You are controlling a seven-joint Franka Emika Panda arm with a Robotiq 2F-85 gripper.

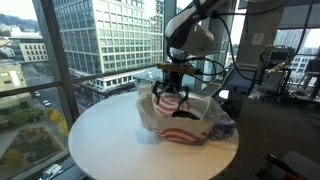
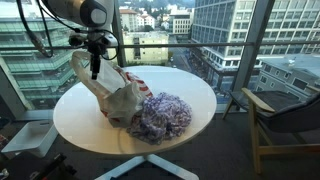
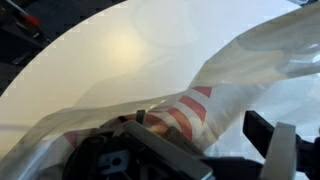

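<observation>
Plastic bag point(image 2: 112, 92): thin, translucent white film with a red-and-white striped print, which shows plainly on the bag point(image 1: 182, 122) in both exterior views. It is crumpled and slack, with its mouth open upward. It rests on the round white worktop point(image 2: 75, 122). One side rises in a peak at the gripper point(image 2: 95, 68). The jaws are open and do not clamp the film. In the wrist view the film point(image 3: 245, 60) lies draped over the striped part.

Both exterior views stand back, slightly above the round white desk point(image 1: 100, 135) point(image 2: 195, 100), facing tall glass windows point(image 1: 100, 40) point(image 2: 150, 30) from different sides, sharing its top and the translucent red-striped plastic bag point(image 1: 180, 118) point(image 2: 115, 95). The wrist view sits close, facing the desk's curved edge.
</observation>
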